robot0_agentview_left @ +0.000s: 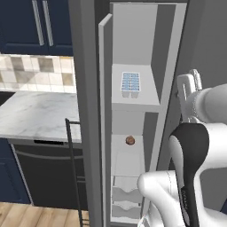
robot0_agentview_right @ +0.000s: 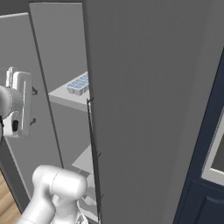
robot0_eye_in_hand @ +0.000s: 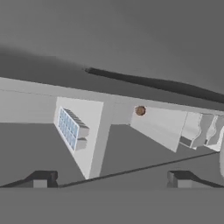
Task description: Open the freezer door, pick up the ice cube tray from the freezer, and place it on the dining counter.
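Observation:
The freezer (robot0_agentview_left: 133,57) stands open, and the freezer door (robot0_agentview_left: 90,133) is swung out to the left with its black bar handle (robot0_agentview_left: 73,173) facing away from me. The ice cube tray (robot0_agentview_left: 131,84) (robot0_agentview_right: 78,84) (robot0_eye_in_hand: 70,128), white with light-blue cubes, lies on the upper shelf. My gripper (robot0_eye_in_hand: 111,180) is open and empty, with its fingertips (robot0_eye_in_hand: 41,179) spread wide. It hovers outside the freezer's right side, apart from the tray and looking in at it in a rolled hand view. The dining counter is out of view.
A small round brown item (robot0_agentview_left: 130,140) (robot0_eye_in_hand: 140,110) sits on a lower shelf above the clear drawers (robot0_agentview_left: 126,197). The wider grey fridge door (robot0_agentview_right: 148,109) and its black handle (robot0_agentview_right: 92,144) stand close on the right. A marble worktop (robot0_agentview_left: 35,115) lies to the left.

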